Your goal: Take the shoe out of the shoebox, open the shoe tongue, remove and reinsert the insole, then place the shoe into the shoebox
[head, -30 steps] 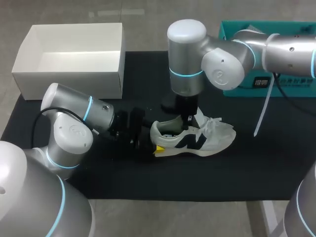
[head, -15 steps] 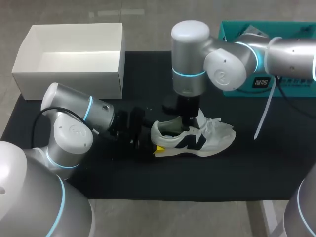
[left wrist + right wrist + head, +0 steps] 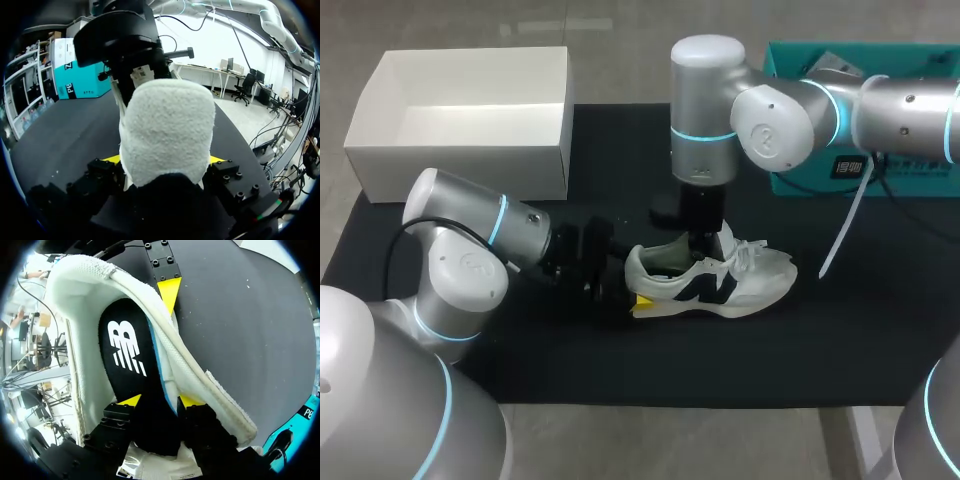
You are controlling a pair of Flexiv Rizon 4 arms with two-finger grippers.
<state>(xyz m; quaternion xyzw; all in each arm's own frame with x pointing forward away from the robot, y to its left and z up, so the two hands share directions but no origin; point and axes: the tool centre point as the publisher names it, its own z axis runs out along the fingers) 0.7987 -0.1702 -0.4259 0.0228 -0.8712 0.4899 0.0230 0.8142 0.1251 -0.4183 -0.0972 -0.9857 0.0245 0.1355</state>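
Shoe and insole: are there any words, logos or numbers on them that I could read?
On the insole: a white logo, no readable words.
On the shoe side: a dark emblem, no words.
Numbers: none seen.

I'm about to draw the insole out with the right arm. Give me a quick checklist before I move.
1. Heel hold: left gripper clamps the shoe at its heel from both sides: ok.
2. Grasp: right gripper is inside the shoe, tips either side of the black insole: ok.
3. Far end of the insole freed from the shoe bed: cannot tell.
4. Shoe upright on the black mat: ok.
5. The shoebox open, apart from both arms: ok.
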